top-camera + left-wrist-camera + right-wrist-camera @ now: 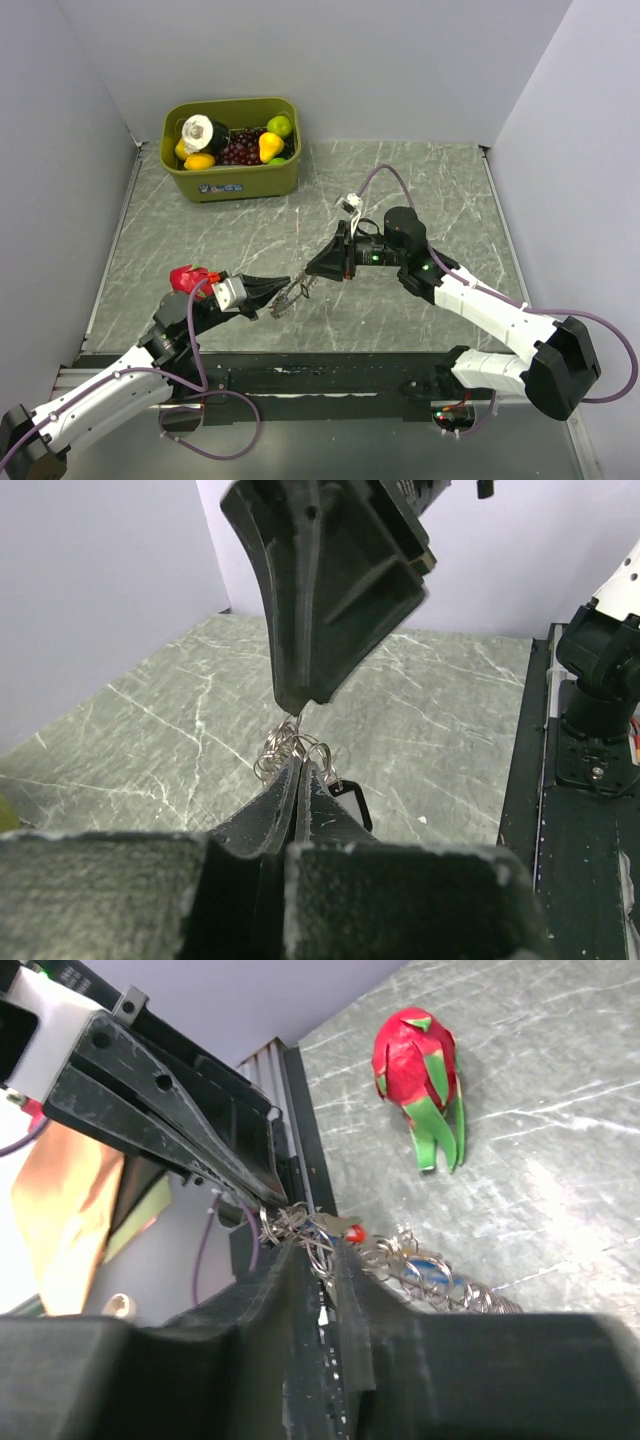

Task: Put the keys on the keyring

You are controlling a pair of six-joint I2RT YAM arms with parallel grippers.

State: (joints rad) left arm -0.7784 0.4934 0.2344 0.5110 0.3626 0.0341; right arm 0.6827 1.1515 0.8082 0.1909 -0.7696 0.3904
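Left hand (pixel 281 288) pinches the keyring (pixel 296 292), right hand (pixel 310 272) just beside.

Three plain, pale grey-lavender walls are closing in the scene: a back wall (pixel 330 50), a left wall (pixel 50 150) and a right wall (pixel 580 130). The tabletop (pixel 420 180), grey-green and marbled with thin white veins, is taking soft, even light and showing only faint shadows. A black strip (pixel 330 375) is running along its near edge.
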